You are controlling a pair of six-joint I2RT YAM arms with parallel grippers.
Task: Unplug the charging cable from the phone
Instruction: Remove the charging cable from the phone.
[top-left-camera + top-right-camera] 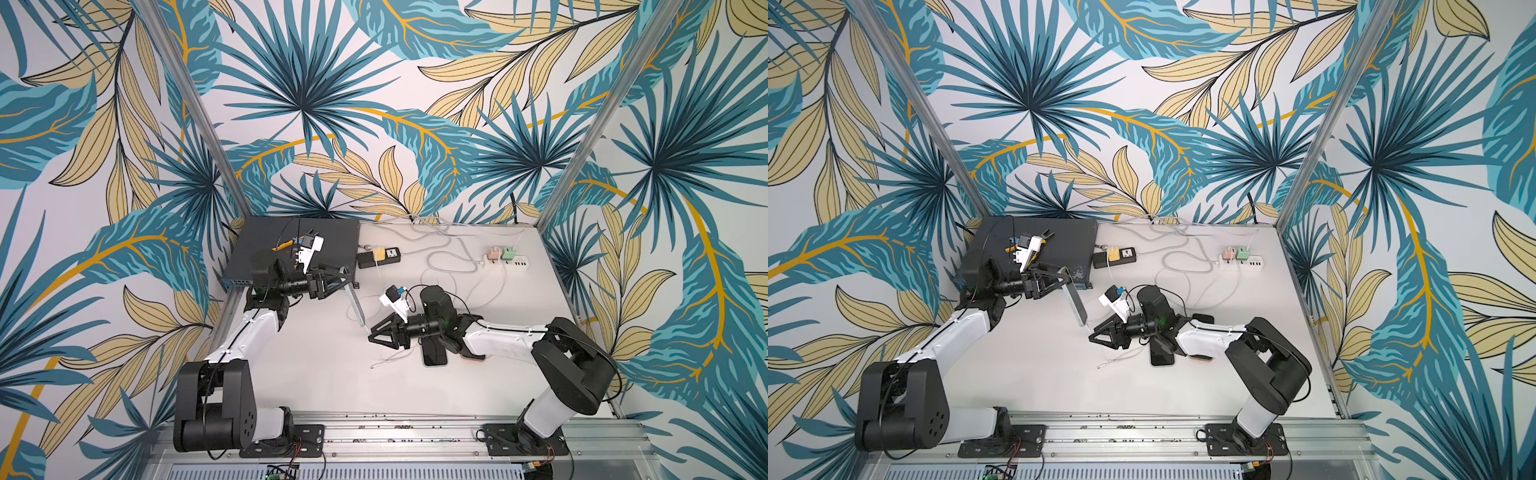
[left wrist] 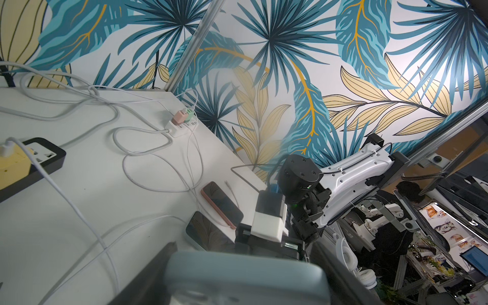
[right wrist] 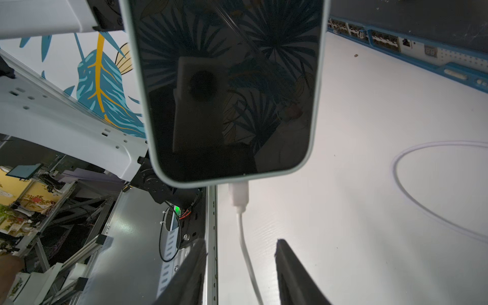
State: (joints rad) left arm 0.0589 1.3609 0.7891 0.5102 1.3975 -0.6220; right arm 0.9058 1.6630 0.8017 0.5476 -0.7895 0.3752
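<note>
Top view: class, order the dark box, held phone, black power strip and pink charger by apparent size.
In a top view:
1. dark box, largest
2. held phone and black power strip look alike, and the phone is raised nearer the camera
3. pink charger, smallest

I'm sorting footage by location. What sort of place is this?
Probably a robotics lab test cell: two arms bolted to an aluminium rail, leaf-print partition walls round a white table, workshop clutter beyond.

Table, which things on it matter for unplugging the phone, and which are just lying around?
For the job: phone in the left gripper, white cable plugged into it, right gripper open around that cable.
Lying about: pink phone, dark phone, black power strip, white power strip, black box.
</note>
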